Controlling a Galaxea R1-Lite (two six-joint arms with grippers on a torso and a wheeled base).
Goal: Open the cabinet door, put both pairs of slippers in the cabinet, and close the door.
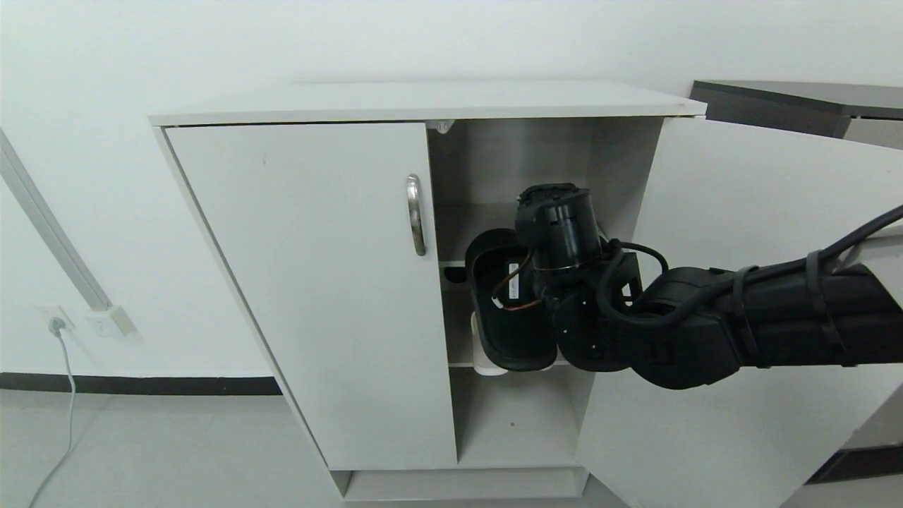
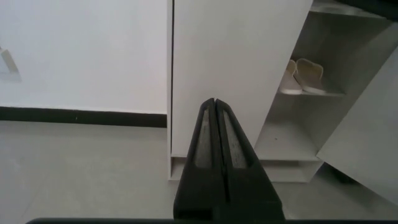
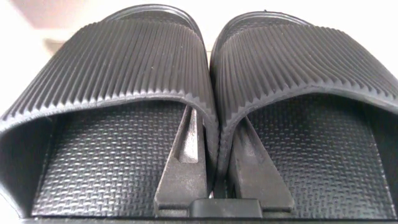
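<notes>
At the cabinet (image 1: 423, 102): the right door (image 1: 705, 212) stood swung wide and the left door (image 1: 303, 282) was shut.
Grip: your right gripper (image 3: 214, 130) had its jaws clamped on the two inner side walls of the black slippers (image 3: 143, 68), pinching the pair together.
Black slippers' place: you held them steeply tilted inside the open side, at the front of the upper shelf. The pale slippers (image 1: 485, 360) were one level below.
Pale slippers' place: they lay side by side on the middle shelf, near its front edge.
Idle side: your left gripper (image 2: 215, 104) had its jaws closed on nothing, low and well apart from the cabinet.
Step in hand: by my reading, placing the second pair.
Doing it well: you probably needed to level the pair and carry it deeper, or choose a free shelf, so it neither stacked on the pale slippers nor overhung the edge. Letting go looked wise only once the soles sat flat. A straight withdrawal, clear of the left door's edge, seemed safest before closing.
</notes>
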